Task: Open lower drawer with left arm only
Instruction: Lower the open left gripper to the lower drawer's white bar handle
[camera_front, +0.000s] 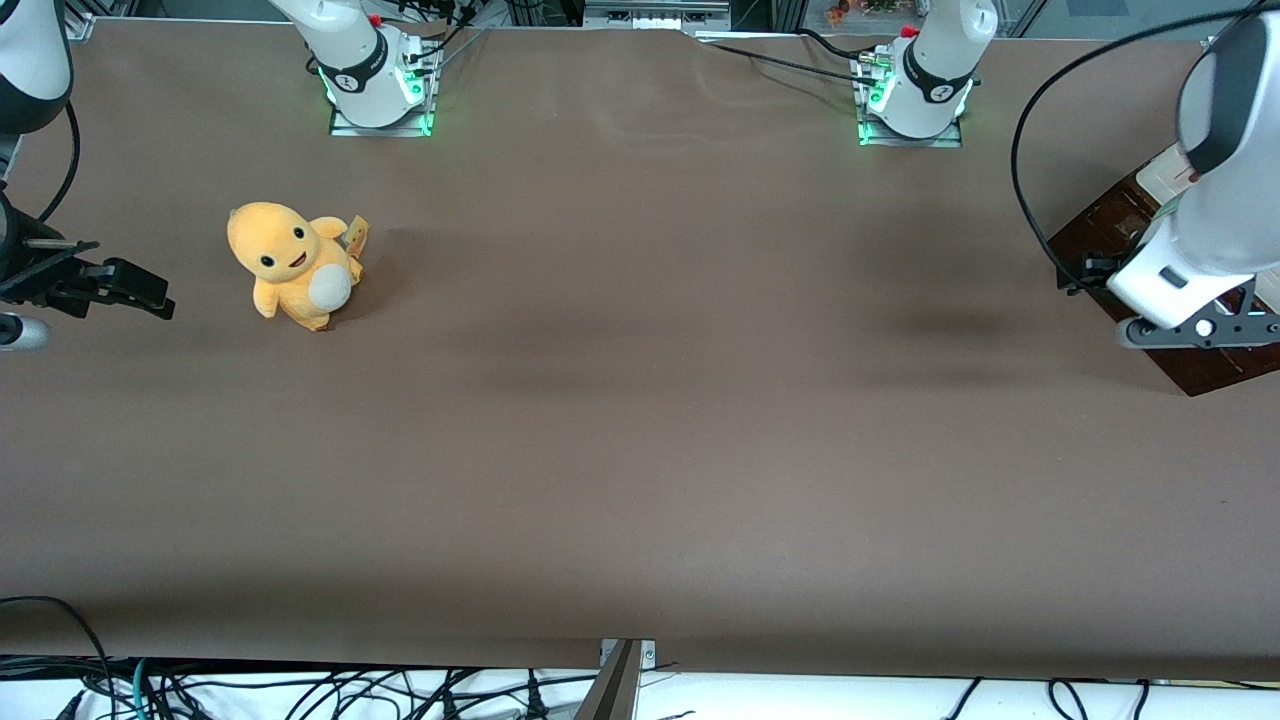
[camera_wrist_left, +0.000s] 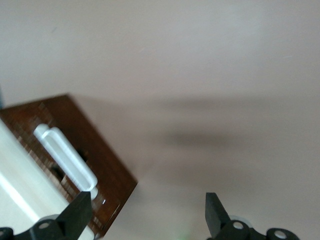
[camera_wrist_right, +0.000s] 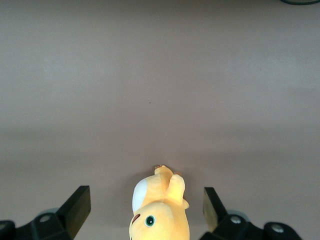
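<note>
Lower drawer (camera_wrist_left: 75, 150): seated at working arm's end of counter (camera_front: 640, 400) | rigid wood, expected to slide stiffly | bar handle (camera_wrist_left: 65, 162): smooth, to be gripped mid-length | end effector (camera_wrist_left: 147, 210): spread wide, empty, near handle.

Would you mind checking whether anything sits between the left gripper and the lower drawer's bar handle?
Nothing visible does. The open gripper hangs above bare table beside the lower drawer, and its white handle is unobstructed.
</note>
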